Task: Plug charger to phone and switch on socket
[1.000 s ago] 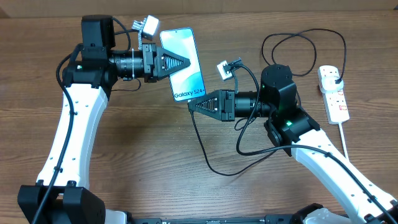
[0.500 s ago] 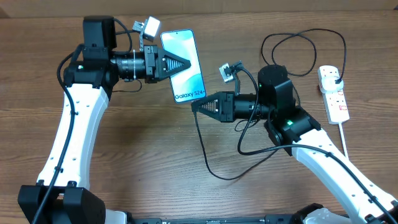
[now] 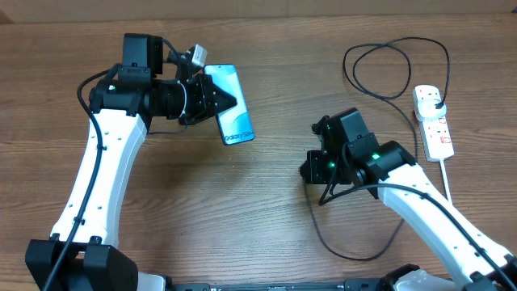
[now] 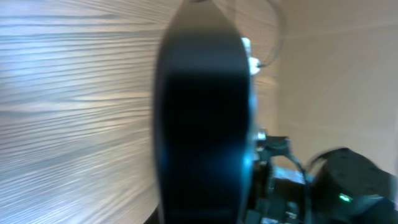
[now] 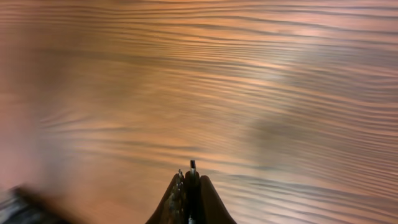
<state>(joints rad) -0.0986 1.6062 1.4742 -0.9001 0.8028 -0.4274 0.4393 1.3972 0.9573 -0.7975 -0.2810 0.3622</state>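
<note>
Phone pinched, tilted, in left gripper at 11 o'clock. Charger tip clamped between right gripper fingers, pointed down at table. Socket spotted at 3 o'clock.

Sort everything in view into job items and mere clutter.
Job items: phone, held in left pincer; charger, its tip in right pincer; socket.
Clutter: none seen, only the wooden table.
</note>
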